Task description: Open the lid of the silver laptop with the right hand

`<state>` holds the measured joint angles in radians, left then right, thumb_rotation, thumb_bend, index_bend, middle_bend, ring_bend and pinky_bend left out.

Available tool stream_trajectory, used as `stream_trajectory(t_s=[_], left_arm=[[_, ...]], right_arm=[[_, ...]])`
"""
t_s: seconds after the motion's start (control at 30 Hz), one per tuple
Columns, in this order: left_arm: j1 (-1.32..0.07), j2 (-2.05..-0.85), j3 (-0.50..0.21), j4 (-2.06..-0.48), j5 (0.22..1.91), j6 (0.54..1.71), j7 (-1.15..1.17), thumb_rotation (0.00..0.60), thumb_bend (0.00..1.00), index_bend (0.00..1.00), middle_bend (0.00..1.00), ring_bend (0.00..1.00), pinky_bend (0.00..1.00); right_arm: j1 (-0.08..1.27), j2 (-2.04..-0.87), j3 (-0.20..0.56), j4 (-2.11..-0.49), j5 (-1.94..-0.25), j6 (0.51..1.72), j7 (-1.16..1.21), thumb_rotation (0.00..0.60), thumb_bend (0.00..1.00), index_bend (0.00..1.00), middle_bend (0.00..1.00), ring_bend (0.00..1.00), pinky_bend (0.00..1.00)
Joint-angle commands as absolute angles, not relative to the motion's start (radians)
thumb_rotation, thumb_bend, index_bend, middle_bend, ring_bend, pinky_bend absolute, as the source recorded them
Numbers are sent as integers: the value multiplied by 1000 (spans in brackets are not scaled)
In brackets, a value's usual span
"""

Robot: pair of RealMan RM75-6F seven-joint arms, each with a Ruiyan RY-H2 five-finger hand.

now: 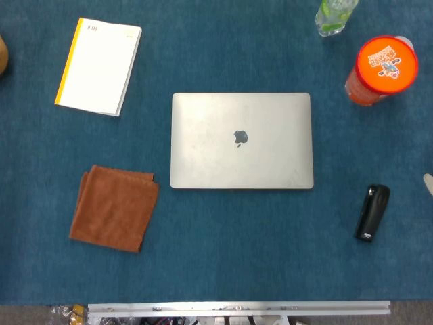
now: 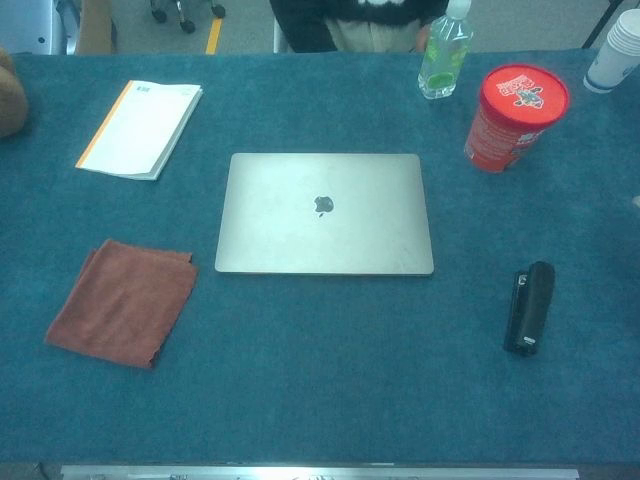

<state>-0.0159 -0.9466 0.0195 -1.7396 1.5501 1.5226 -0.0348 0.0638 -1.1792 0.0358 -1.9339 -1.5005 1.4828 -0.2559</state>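
The silver laptop (image 1: 241, 140) (image 2: 324, 213) lies flat in the middle of the blue table with its lid down and its logo facing up. No hand touches it. A small pale tip (image 1: 428, 183) pokes in at the right edge of the head view, level with the laptop's front edge and well to its right. It looks like part of my right hand, but too little shows to tell how the fingers lie. My left hand appears in neither view.
A black stapler (image 1: 373, 212) (image 2: 528, 306) lies right of the laptop. An orange-lidded tub (image 1: 383, 69) (image 2: 513, 115) and a clear bottle (image 2: 443, 58) stand at the back right. A folded brown cloth (image 1: 114, 207) lies at the front left, and a yellow-spined notebook (image 1: 99, 66) behind it.
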Motion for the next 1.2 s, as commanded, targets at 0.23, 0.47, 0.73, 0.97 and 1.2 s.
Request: stream_trajectory(t_s=[0.23,0.47,0.73,0.97,1.2], left_arm=[[-4,-941,25,-1745,1555,1536,-35,600,469,115,60,0,0],[5,-931,29,-1753,1559,1545,-39,600,469,115,60,0,0],[6,-914,28,-1768,1556,1544,-37,600,469,115,58,0,0],[5,-907,26,-1778,1553,1539,-30,600,469,115,58,0,0],[8,-909,30,-1771,1554,1536,-36,600,469,115,58,0,0]], right_arm=[[64,-1177,30,-1934,-1512,1478,-249,600,185,53,139,0,64],[70,-1169,27,-1947,-1528,1471,-243,600,186,53,139,0,64],[122,-1170,33,-1994,-1557,1399,-259,600,185,53,139,0,64],[218,-1224,57,-2056,-1546,1270,-320,600,184,53,139,0,64],[319,-1325,82,-2084,-1449,1131,-445,600,186,53,139,0,64]])
